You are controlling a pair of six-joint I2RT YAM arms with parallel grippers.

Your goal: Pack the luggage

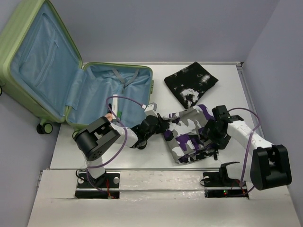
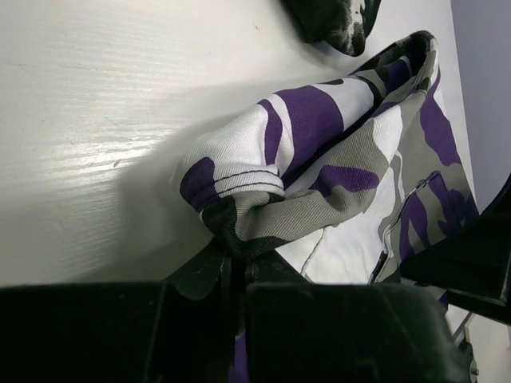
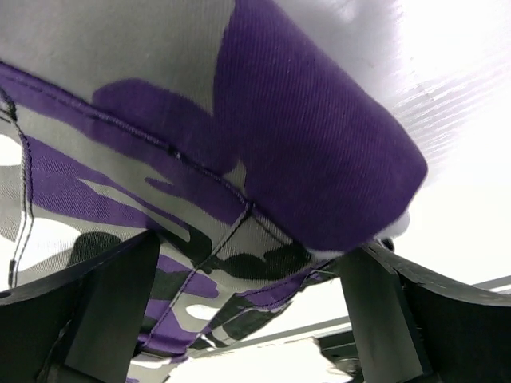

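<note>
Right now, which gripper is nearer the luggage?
Left. The left gripper, shut on the camo garment, sits beside the luggage; the right gripper, open around the garment's other edge, is farther off.

My left arm (image 1: 99, 137) folds at the elbow and reaches toward 3 o'clock. My left gripper (image 1: 160, 126) is pinched tight on a fold of cloth (image 2: 263, 199). My right arm (image 1: 244, 134) reaches toward 9 o'clock with its wrist bent down. My right gripper (image 1: 206, 139) is spread wide, fingers (image 3: 112, 295) flanking the cloth.

Black joint housings (image 1: 97, 137), white links (image 1: 241, 132), purple cables (image 1: 124, 98), matte black fingers (image 3: 104, 311).
</note>
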